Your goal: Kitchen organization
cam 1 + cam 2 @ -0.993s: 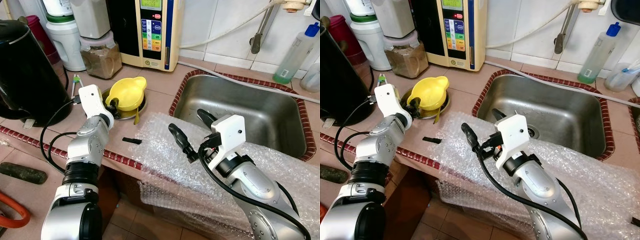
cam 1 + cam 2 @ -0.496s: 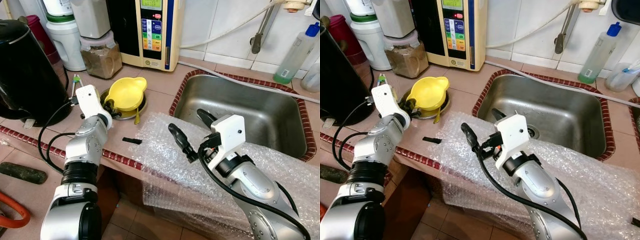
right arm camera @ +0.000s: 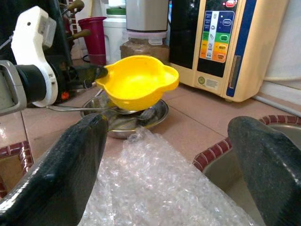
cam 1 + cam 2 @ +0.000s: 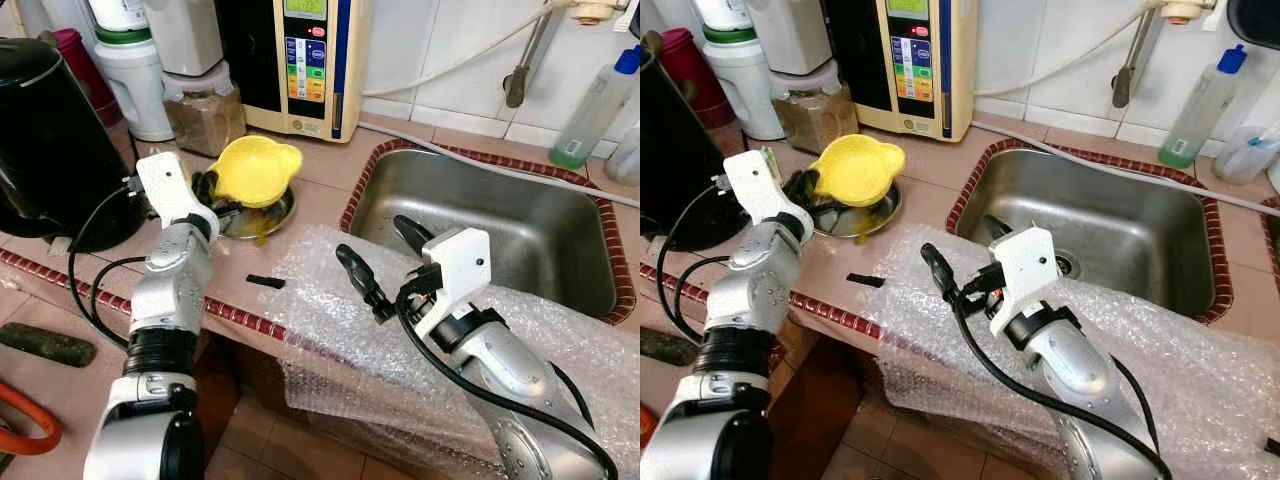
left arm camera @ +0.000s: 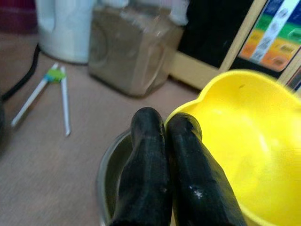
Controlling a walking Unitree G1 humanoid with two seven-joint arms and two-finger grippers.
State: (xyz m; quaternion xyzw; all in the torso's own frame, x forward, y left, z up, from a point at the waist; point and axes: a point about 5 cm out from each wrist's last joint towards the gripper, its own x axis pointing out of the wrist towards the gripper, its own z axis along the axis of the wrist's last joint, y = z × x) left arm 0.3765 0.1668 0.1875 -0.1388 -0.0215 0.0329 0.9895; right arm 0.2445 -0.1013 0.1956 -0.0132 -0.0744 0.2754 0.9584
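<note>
From the head, the left gripper (image 4: pixel 207 187) pinches the rim of the yellow bowl (image 4: pixel 252 170), lifted just above the steel dish (image 4: pixel 270 211) near the worktop's back-left; the right gripper (image 4: pixel 385 262) hangs spread over bubble wrap (image 4: pixel 330 310) beside the sink (image 4: pixel 520 230); at the left wrist, fingers (image 5: pixel 188 174) press together on the bowl's edge; the right wrist faces the raised bowl.

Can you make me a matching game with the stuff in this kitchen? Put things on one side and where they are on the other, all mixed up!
Things:
1. yellow bowl
2. bubble wrap
3. spray bottle
4. black kettle

Places:
A. standing by the tiled wall behind the sink
B. spread on the counter, hanging over its front edge
C. pinched at its rim by the left gripper, above the metal dish
D. on the counter's far left

Pairs: 1-C, 2-B, 3-A, 4-D
</note>
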